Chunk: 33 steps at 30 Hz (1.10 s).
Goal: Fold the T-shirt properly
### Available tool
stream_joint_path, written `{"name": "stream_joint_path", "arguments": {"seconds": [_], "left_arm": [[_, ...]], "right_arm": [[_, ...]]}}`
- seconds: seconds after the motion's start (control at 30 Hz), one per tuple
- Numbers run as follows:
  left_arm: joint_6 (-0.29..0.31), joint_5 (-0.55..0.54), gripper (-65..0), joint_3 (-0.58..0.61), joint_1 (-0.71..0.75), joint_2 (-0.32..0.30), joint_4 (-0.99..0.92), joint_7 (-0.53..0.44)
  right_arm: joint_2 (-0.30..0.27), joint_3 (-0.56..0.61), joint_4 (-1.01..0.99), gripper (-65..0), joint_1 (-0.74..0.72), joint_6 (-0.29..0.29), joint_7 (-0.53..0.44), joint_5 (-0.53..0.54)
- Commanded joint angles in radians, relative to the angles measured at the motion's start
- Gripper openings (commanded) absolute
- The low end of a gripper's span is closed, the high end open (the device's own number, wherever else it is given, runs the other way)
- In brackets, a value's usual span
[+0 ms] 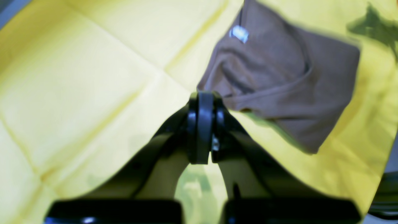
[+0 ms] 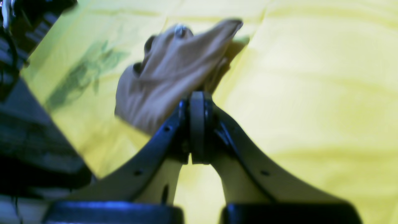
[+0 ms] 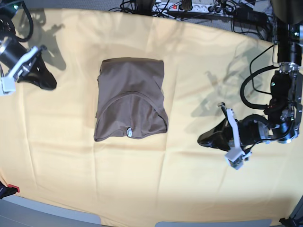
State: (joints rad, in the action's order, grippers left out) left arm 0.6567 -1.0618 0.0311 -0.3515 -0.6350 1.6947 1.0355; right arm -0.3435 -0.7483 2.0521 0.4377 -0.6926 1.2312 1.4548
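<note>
Seemingly the folding is nearly done: the T-shirt (image 3: 130,98) is lying as a compact, roughly rectangular packet w/ sleeves tucked out of sight, so only minor tidying is looking left, if any. It's resting on the yellow cloth (image 3: 189,189) covering the worktop, well apart from both arms, ahead of each gripper. Left gripper (image 3: 208,138) and right gripper (image 3: 49,85) are both sitting pressed together, pinching nothing. Fabric is looking soft taupe, neckline curve and small white label (image 3: 128,132) showing on top, a few wrinkles.
</note>
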Motion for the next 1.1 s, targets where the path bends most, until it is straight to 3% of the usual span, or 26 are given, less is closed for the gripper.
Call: {"name": "stream_joint_path", "arguments": {"seconds": [0.0,0.3,0.5,0.77,1.07], "left_arm": [[0.003,-0.034,-65.0,-0.038,0.011,-0.037,0.030,-0.002],[0.003,-0.196,-65.0,-0.294,0.288,-0.175,0.244,0.095],[0.002,-0.342,-65.0,-0.500,0.506,-0.219,0.379,0.198],[-0.013,-0.351,-65.0,-0.687,0.834,-0.215,0.541,0.231],[-0.043,-0.349,-65.0,-0.706,1.154,-0.183,0.555,0.299]], "right_arm": [[-0.016,-0.036,0.037,-65.0,0.017,-0.006,-0.011,0.029],[-0.011,-0.300,0.147,-65.0,0.238,-0.006,0.053,0.029],[0.046,-0.440,0.148,-65.0,0.385,-0.006,0.058,0.029],[0.115,-0.491,0.148,-65.0,0.536,-0.006,0.152,0.029],[0.147,-0.486,0.136,-65.0,0.715,0.002,0.165,0.029]]}}
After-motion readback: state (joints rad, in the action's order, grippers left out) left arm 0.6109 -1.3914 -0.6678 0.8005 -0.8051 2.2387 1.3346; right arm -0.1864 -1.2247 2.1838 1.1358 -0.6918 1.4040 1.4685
